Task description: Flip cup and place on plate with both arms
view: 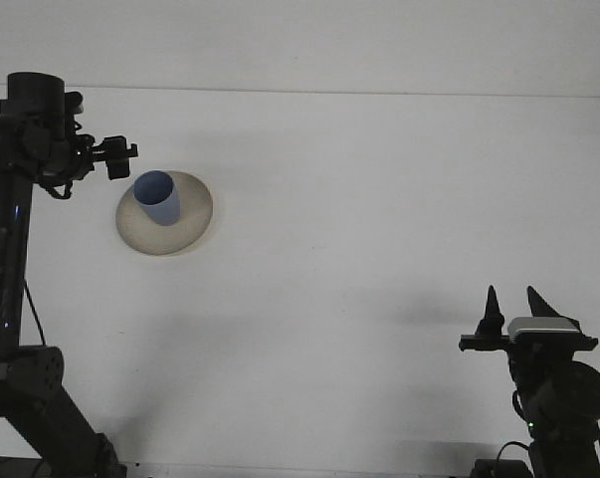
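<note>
Your blue cup (158, 197) is standing on the round tan plate (185, 231), with its open top facing up. It sits a bit to the left of the plate's middle. The plate lies on the white table (379, 249), on the far left part.

Your left gripper (121, 160) hangs just to the left of the plate, a little farther back than the cup. It is not touching the cup and it holds nothing. You cannot tell from here how far its fingers are spread. The black left arm (6, 259) runs up the left edge, from the near corner.

Your right gripper (514, 304) is at the near right, well apart from the plate. Its two pointed black fingers (493, 305) stick up with a gap between them, and nothing is in that gap.
</note>
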You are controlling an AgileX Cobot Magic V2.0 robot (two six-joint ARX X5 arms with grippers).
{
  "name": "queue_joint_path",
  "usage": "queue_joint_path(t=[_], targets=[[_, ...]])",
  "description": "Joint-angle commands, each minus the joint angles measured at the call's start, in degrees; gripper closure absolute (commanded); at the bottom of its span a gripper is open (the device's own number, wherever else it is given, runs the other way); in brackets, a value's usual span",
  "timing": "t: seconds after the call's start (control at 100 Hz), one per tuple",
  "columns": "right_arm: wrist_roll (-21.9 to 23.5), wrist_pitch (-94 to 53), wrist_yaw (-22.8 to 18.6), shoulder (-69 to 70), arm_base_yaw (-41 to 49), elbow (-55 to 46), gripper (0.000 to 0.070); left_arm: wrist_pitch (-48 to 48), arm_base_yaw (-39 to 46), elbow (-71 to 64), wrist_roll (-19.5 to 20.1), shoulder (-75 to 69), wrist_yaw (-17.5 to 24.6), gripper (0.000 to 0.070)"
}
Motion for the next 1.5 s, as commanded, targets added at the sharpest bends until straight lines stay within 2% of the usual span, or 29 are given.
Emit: queue_joint_path(t=[0.0,0.15,0.49,0.87,1.02,1.13,1.49], targets=[[0.96,0.7,0.0,0.17,0.02,0.35,0.0312,-0.22,-0.35,-1.55,0.11,-2.12,0.2,0.0266],[0.96,0.72,0.0,0.17,0.02,0.35,0.0312,3.91,-0.55,-14.08,0.33,-11.5,0.13,0.0266],[0.96,0.72,0.0,0.17,0.02,0.35,0.0312,27.63,-0.96,-50.95,0.37,-40.39,0.13,0.0267],[0.96,0.72,0.0,0.17,0.02,0.35,0.0312,52.19,-3.91,-83.47,4.55,-68.0,0.35,0.0268],[0.98,0.72,0.0,0.17,0.02,0.35,0.0312,56.7,-4.72,-90.68,8.57,-72.35,1.44,0.0269],[0.96,0.72,0.0,0.17,0.02,0.35,0.0312,58.93,-5.16,-92.56,9.53,-73.31,1.44,0.0272],[0.96,0.72,0.0,0.17,0.02,0.35,0.0312,62.07,-5.14,-92.54,9.51,-74.14,1.42,0.0272]])
